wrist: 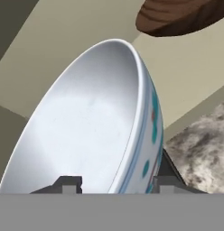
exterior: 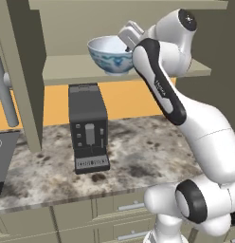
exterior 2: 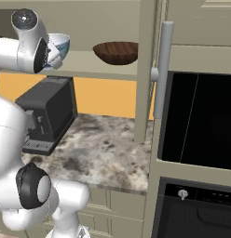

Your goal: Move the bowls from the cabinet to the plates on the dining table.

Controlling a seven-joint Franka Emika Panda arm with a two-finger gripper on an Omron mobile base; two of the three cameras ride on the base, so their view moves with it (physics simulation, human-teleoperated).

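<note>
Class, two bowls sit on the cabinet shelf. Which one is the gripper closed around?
The white bowl with blue pattern: the gripper straddles its rim. The brown wooden bowl sits apart, untouched.

My two base cameras sit behind me at seven and five o'clock, both facing the open cabinet [exterior: 124,71] and stone counter [exterior 2: 103,148]. My hand camera presses close against the white bowl [wrist: 91,131].

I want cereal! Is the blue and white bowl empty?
Empty. The blue and white bowl shows a bare white inside in the hand view, with one of the fingers on each side of its rim.
</note>
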